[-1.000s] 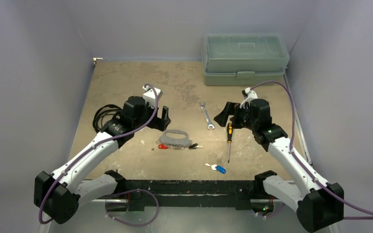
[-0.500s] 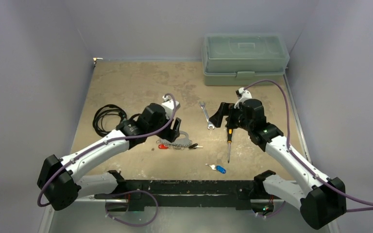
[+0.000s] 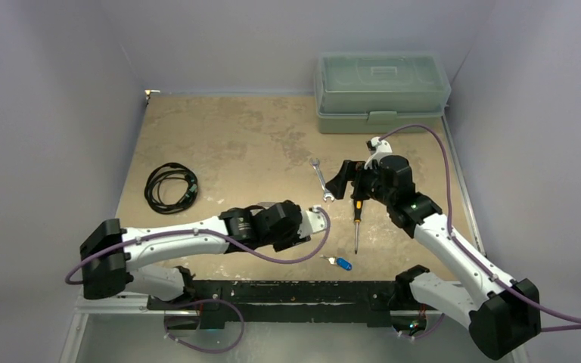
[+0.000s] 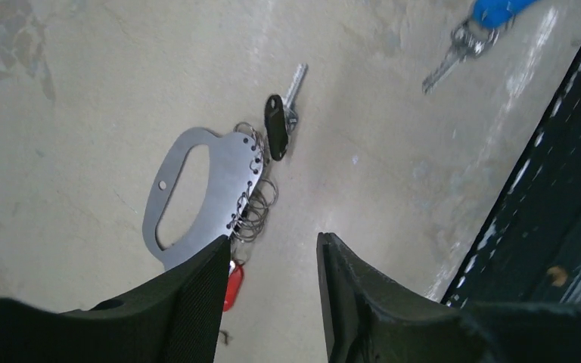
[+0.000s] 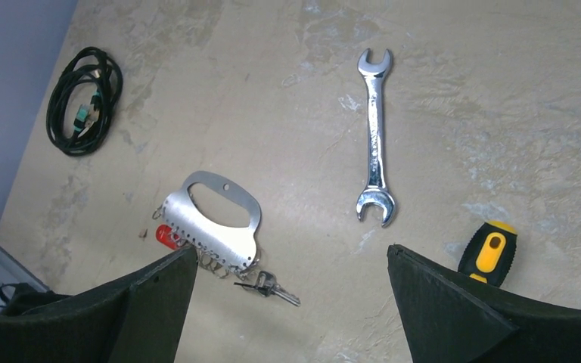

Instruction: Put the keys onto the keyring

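Now, your left gripper: fingers a moderate way apart, nothing between them, pointing down at the table.
Just off its tips: the flat grey metal D-shaped keyring lies flat on the table. It starts at the tip of the finger on the left of the wrist view and runs away from it, so it is beside the gap, not in it.
Keyring's long axis: diagonal in the wrist view, roughly along the fingers' reach, with the straight clip edge and its wire loops on the gap side.
Red-headed key: at the near end of that edge, partly hidden by the same finger.
Black-headed key: at the far end, touching the loops, shaft pointing away from the fingers.
Blue-headed key: loose, well beyond the keyring, near the dark front rail.
Your right gripper: jaws wide and empty, above the silver open-ended wrench and the yellow-and-black screwdriver handle, with the keyring well off to one side.
Nearer arm: the left, I judge. To take the plate you would shift toward that finger's side.
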`<state>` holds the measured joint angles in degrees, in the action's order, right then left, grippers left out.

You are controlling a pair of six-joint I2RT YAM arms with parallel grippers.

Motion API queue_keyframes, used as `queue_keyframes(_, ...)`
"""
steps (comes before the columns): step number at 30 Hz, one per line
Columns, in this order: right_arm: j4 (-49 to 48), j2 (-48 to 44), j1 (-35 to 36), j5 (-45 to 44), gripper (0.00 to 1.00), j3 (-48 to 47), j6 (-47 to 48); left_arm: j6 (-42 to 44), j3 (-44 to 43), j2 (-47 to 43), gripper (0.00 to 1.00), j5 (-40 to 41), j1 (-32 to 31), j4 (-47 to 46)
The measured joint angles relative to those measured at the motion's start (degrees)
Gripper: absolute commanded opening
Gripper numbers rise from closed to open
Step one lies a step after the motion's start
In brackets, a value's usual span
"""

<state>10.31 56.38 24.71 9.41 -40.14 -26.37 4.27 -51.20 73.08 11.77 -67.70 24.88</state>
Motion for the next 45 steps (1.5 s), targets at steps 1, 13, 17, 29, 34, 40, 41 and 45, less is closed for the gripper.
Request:
queue_keyframes(1, 0.0, -0.2, 0.0, -0.3, 0.99, 0.0, 0.3, 3.3, -0.4, 1.7, 0.44, 0.0, -0.4, 1.1)
queue_keyframes(13, -0.5, -6.5, 0.0, -6.0, 0.99, 0.0, 0.7, 31.1, 6.1, -1.6, 0.41, -8.7, -1.2, 5.5)
queue_keyframes(17, -0.6, -5.9, 0.0, -8.5, 0.99, -0.3, 1.4, 37.1, 6.1, -0.4, 0.39, -11.7, 0.6, 4.3)
queue_keyframes(29, -0.6, -4.7, 0.0, -10.1, 0.99, -0.5, 3.0, 46.2, 5.5, 11.1, 0.29, -16.6, 6.6, 1.9)
queue_keyframes(34, -0.6, -4.7, 0.0, -10.0, 0.99, -0.5, 3.4, 48.5, 5.0, 11.9, 0.29, -16.7, 6.6, 0.4)
queue_keyframes(40, -0.8, -4.7, 0.0, -9.9, 0.99, -0.5, 3.5, 51.0, 4.5, 14.1, 0.29, -16.1, 7.1, -0.9)
queue_keyframes(41, -0.9, -4.7, 0.0, -9.9, 0.99, -0.5, 3.5, 51.4, 4.2, 14.9, 0.29, -16.0, 7.4, -0.9)
queue_keyframes(45, -0.9, -4.7, 0.0, -9.9, 0.99, -0.5, 3.5, 52.9, 3.1, 16.9, 0.26, -15.7, 8.6, -0.8)
